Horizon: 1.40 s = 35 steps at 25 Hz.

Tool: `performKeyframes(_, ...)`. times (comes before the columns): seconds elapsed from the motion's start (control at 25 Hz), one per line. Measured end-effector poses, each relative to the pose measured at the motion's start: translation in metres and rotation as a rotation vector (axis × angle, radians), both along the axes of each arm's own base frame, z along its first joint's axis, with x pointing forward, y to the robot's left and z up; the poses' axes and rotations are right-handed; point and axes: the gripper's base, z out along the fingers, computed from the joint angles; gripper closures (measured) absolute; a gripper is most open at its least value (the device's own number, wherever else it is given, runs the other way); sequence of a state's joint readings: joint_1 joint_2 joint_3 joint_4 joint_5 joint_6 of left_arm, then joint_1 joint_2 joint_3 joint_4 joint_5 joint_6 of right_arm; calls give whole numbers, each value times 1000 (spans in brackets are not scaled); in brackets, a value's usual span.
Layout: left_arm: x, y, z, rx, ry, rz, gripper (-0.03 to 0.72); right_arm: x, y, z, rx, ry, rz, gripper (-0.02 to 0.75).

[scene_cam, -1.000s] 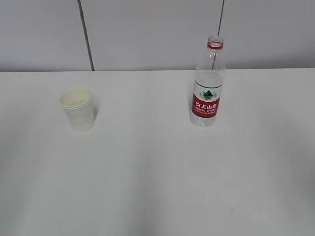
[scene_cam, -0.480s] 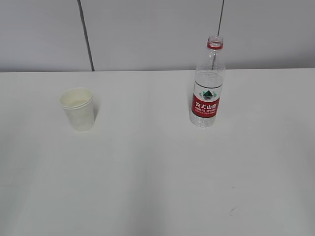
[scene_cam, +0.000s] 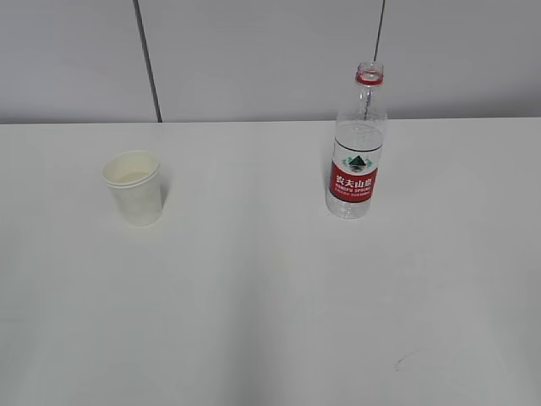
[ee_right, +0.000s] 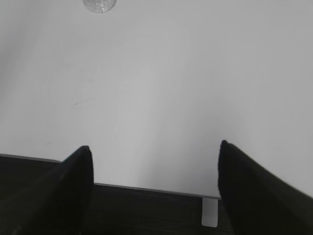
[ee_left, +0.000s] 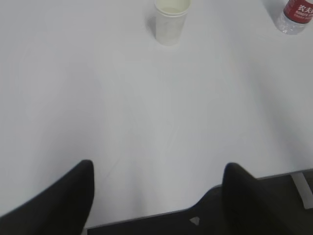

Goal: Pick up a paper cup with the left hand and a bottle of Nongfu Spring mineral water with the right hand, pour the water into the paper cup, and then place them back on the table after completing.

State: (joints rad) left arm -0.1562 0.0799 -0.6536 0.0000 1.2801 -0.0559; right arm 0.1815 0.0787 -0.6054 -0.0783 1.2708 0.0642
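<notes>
Desk (scene_cam: pixel 270 296): broad white top, bare apart from two items and a faint scuff. Both arms sit back at its near edge; neither shows in the exterior view.

Bottle (scene_cam: pixel 357 144): upright, cap off, red neck ring, red label, water (scene_cam: pixel 359 139) standing at about the shoulder. It sits far ahead of the right claw (ee_right: pixel 154 183) and off to its left, only the base catching the top edge of that wrist view. Right claw gapes wide, nothing between the fingers.

Paper cup (scene_cam: pixel 133 187): upright, looks like two nested, something pale inside that I cannot identify. Far ahead of the left claw (ee_left: pixel 159 193), roughly in line with its gap. Left claw also spread wide and empty. The bottle lies ahead and well to this claw's right.

Risks, as I judge them:
- Open bottle, tall and narrow. A finger clipping it on the way in could tip it and spill water across the desk. The right claw must shift left before closing, so a slanted approach is the likely cause.
- Thin plastic. A hard squeeze could push water out of the uncapped neck.
- Light cup. A nudge from one finger would slide or topple it; too firm a pinch would crush the rim.
- Nested cups may separate on lifting.
- Pouring with the mouth off-centre would miss the cup.
</notes>
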Motion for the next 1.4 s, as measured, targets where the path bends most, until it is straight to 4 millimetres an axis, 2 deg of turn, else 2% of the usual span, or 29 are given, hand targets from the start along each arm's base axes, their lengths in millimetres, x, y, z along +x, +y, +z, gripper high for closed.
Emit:
performKeyframes(0.16,-11,2,-4,-6,-89,-5,189,-3,1,-15,9,1,9,150)
performKeyframes(0.28,-10,2,-9,-5,-87,-6,190,-5,1,-19,14,-11,14,150)
performKeyframes(0.44,-3,1,-21,3,-48,-7,193,-6,1,-20,19,-31,16,151)
performKeyframes(0.76,8,-1,-23,6,-126,-16,197,-1,2,-20,29,-80,22,151)
performKeyframes(1.2,8,-1,-23,7,-133,-18,200,2,4,-23,38,-89,33,150)
performKeyframes(1.4,8,-1,-23,16,-135,31,200,2,5,-23,35,-91,-31,151)
